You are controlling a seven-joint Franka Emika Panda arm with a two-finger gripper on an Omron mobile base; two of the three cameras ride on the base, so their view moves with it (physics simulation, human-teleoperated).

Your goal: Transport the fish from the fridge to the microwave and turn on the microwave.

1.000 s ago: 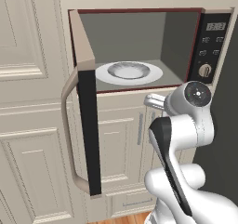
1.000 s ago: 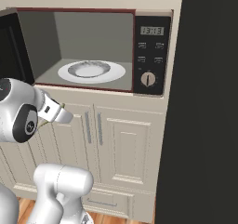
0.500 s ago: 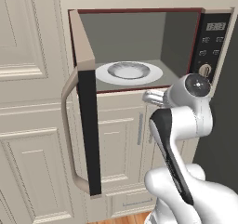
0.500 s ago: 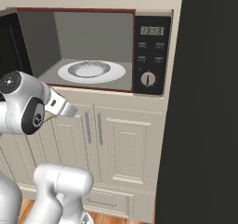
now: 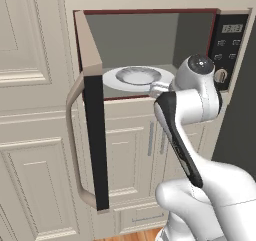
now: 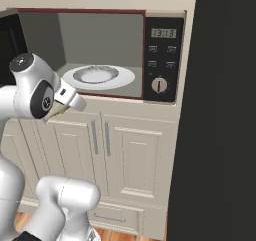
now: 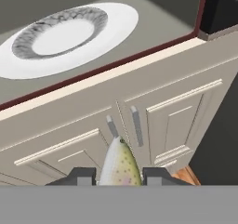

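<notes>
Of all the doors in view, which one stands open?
The microwave door, dark glass with a curved handle, swung out to the left. The cream cabinet doors below it are shut.

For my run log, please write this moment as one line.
phase: carrying to microwave | gripper: shut on fish | microwave door: open | turntable plate: bare | fish: below opening, before cabinet doors

Even, flat rendered light with soft shadows and no glare; the microwave (image 6: 100, 55) cavity is dimmer toward 12 o'clock. All views sharp, undistorted at edges.
</notes>
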